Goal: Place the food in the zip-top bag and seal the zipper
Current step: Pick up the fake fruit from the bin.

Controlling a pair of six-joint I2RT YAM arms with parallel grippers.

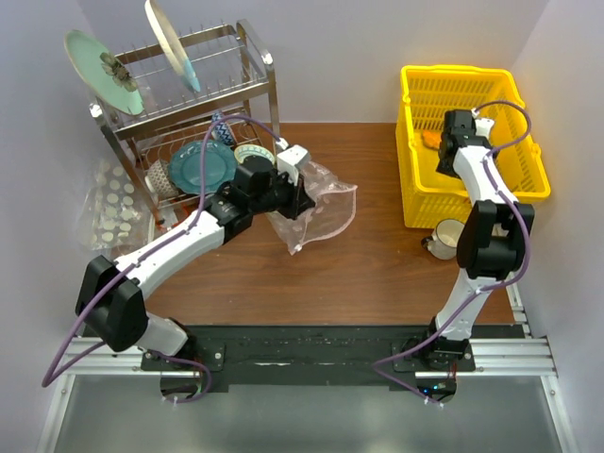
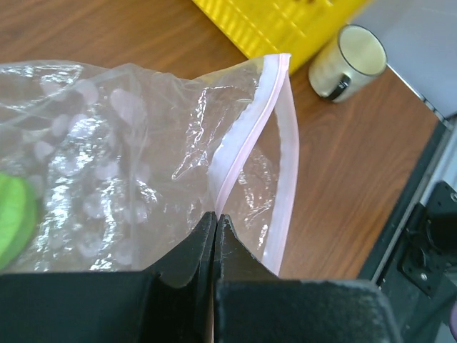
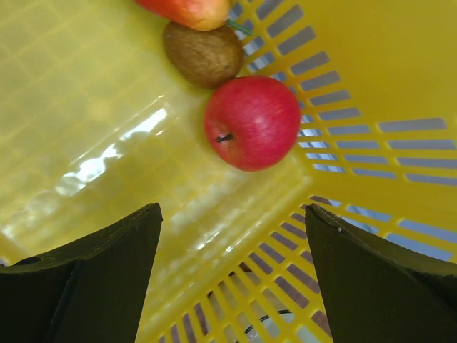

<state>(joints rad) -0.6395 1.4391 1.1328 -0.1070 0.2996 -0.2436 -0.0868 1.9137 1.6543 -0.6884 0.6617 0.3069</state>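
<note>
The zip-top bag (image 1: 326,209) hangs crinkled above the brown table, its mouth held apart. My left gripper (image 1: 300,195) is shut on the bag's mouth edge; in the left wrist view the fingertips (image 2: 215,223) pinch the plastic by the pink zipper (image 2: 284,157). Something green (image 2: 11,218) shows through the bag (image 2: 128,143) at the left. My right gripper (image 3: 232,214) hangs open inside the yellow basket (image 1: 425,90), holding nothing. Ahead of it lies food: a red apple (image 3: 251,121), a brown kiwi (image 3: 203,53) and a red-orange fruit (image 3: 189,8) at the top edge.
A cream mug (image 1: 444,238) stands just in front of the basket, also seen as the mug (image 2: 350,61) from the left wrist. A metal dish rack (image 1: 189,123) with plates fills the back left. A clear bag of white discs (image 1: 118,203) lies beside it.
</note>
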